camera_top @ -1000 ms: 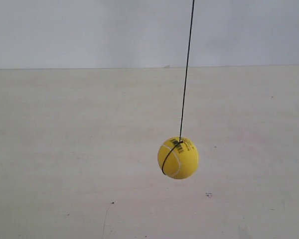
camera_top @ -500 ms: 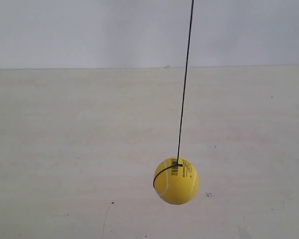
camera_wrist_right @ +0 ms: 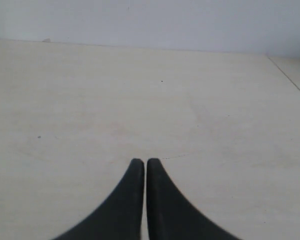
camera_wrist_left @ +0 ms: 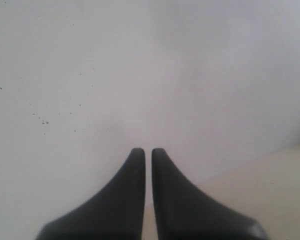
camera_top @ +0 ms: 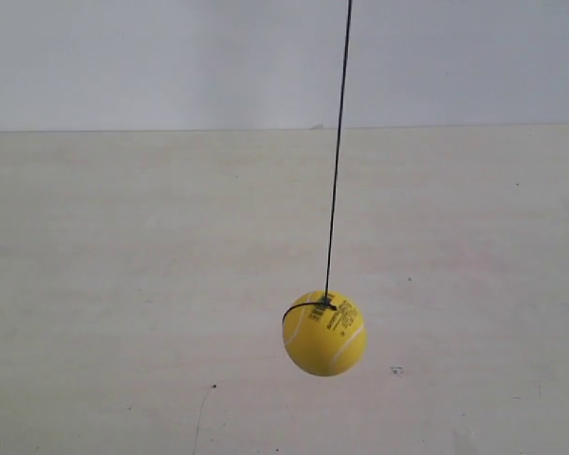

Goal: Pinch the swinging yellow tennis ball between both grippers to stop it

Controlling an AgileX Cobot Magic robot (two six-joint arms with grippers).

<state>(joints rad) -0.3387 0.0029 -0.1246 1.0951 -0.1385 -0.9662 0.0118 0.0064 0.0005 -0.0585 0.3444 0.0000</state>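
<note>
The yellow tennis ball hangs in the air on a thin dark string above the pale tabletop, right of centre in the exterior view. Neither arm shows in that view. My left gripper is shut with nothing in it, its black fingers facing a blank white wall. My right gripper is shut as well and holds nothing, pointing across the table. The ball appears in neither wrist view.
A pale beige table fills the exterior view, with a white wall behind it. The right wrist view shows the table's far edge and a side edge. A corner of the table shows in the left wrist view.
The ball has swung: it dropped lower in the exterior view, then rose slightly and drifted left. The string has shifted to the left. Neither gripper has entered that view.
</note>
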